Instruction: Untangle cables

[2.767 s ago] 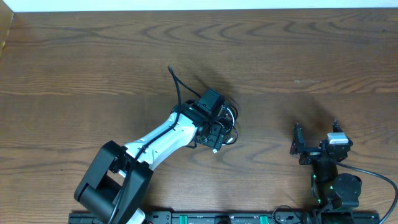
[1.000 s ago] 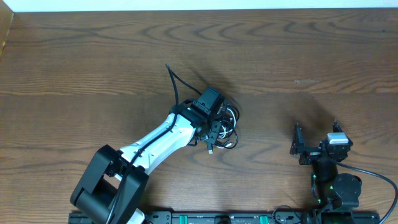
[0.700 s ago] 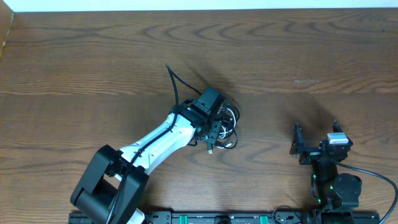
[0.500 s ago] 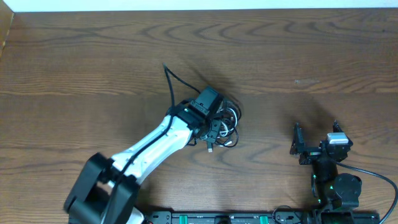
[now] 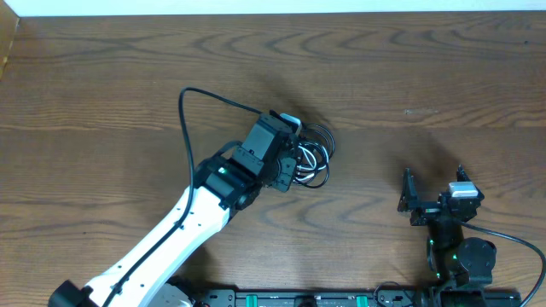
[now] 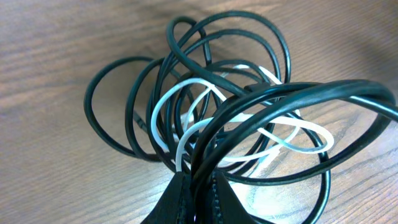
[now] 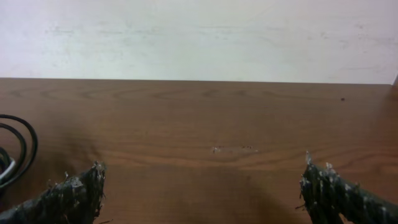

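The cables [image 6: 211,112] form one tangled bundle of black loops with a thin white cord [image 6: 186,134] woven through the middle. In the overhead view the bundle [image 5: 314,158] lies near the table's middle. My left gripper [image 6: 202,186] is shut on black strands at the near side of the tangle, and from above it [image 5: 293,164] sits at the bundle's left edge. My right gripper [image 5: 433,182] rests low on the right, well apart from the cables. It [image 7: 202,186] stands open with nothing between its fingers. A bit of black loop [image 7: 25,149] shows at the left edge of the right wrist view.
The left arm's own thicker black wire [image 5: 183,111] arcs high to the left of the wrist. Brown wooden table [image 5: 409,77] runs to a pale back edge [image 5: 273,7]. A black rail [image 5: 324,298] lies along the front.
The left arm has swung and stretched out, and its wrist moved up. The bundle shifted slightly toward the back with the gripper now shut on it. The right arm has not moved.
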Available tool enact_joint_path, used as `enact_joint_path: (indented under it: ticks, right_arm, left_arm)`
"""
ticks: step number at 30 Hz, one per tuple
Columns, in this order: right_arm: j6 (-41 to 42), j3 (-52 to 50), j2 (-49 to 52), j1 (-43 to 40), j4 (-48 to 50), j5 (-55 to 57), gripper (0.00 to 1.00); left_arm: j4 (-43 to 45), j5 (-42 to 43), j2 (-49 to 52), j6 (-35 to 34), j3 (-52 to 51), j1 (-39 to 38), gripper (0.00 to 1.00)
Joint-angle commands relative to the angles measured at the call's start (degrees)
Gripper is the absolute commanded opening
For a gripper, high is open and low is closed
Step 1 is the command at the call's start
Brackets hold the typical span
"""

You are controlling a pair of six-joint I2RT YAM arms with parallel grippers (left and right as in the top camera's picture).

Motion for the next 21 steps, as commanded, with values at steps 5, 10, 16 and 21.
enact_joint_path:
  ticks: [5,10,16,21]
  right_arm:
    - [0.37,-0.09,-0.24,-0.79,-0.2,-0.55,0.99]
    - [0.33,-0.09,-0.24,-0.79,-0.2,0.37,0.99]
    - [0.42,-0.09,-0.24,-0.76,0.31,-2.25,0.99]
    - [3.43,-0.09,-0.24,-0.79,7.28,-12.48,0.99]
  left_arm:
    - [0.17,-1.4,-3.08,2.4,0.35,-0.02,0.07]
    - [0.2,-1.38,-3.32,3.61,0.33,-0.02,0.08]
    - [0.46,-0.92,-3.32,7.26,0.33,-0.04,0.08]
    - [1.36,-0.96,-3.32,17.7,0.33,-0.02,0.08]
